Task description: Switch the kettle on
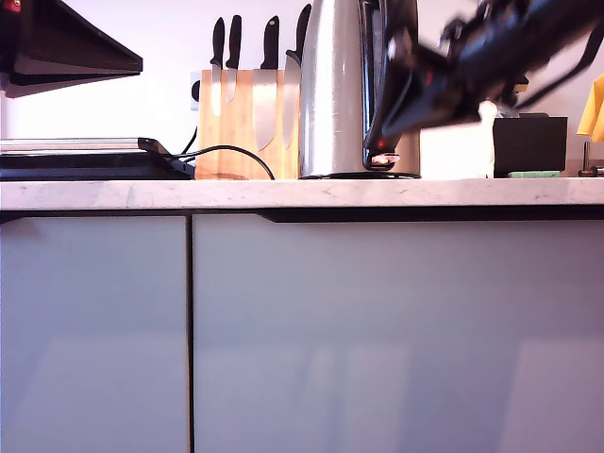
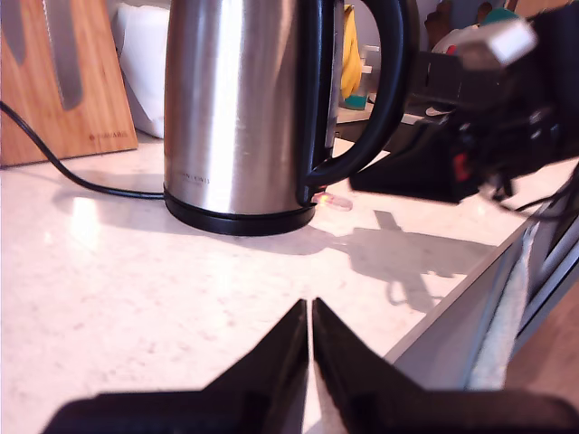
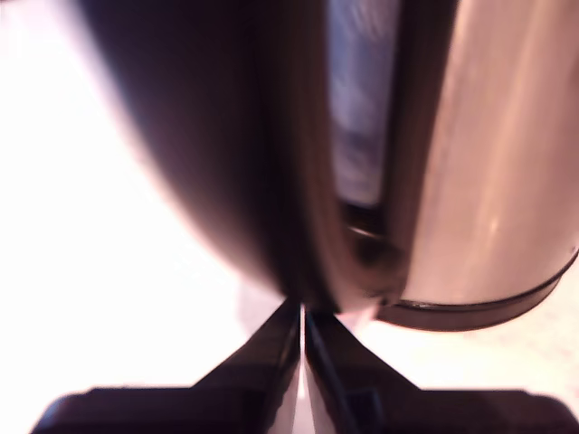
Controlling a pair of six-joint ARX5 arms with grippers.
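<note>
Nearest in the exterior view are the pale grey cupboard doors [image 1: 283,330], and above them runs the marbled white bench [image 1: 283,193].

In my first wrist view, my first claw [image 2: 310,312] hovers low over a bare stretch of the bench [image 2: 136,298], its two black fingers pressed together with only a hairline slit between them and nothing held. It sits well short of the kettle [image 2: 237,108]. This claw shows at the exterior view's upper left.

My second claw [image 3: 301,316] is also drawn narrow, tips nearly touching and holding nothing. Those tips sit right at the foot of the kettle's black handle [image 3: 226,154], where it meets the base; the view is too blurred to say whether they touch the switch. The exterior view shows that arm [image 1: 472,57] slanting down from the exterior view's upper right to the handle's foot, its claw [image 1: 382,142] close to the switch [image 1: 384,159], where a small reddish glow shows. The first wrist view shows the same glow at the handle's foot [image 2: 321,195].

The kettle [image 1: 335,90] stands upright on its black round base, on the bench a little to the exterior view's right of centre. Just beside it, to the exterior view's left, is a wooden knife block [image 1: 247,132] with black-handled knives, and a black cord [image 1: 226,153] loops across the bench in front of the block. Farther toward the exterior view's right sits a black box [image 1: 530,143].
</note>
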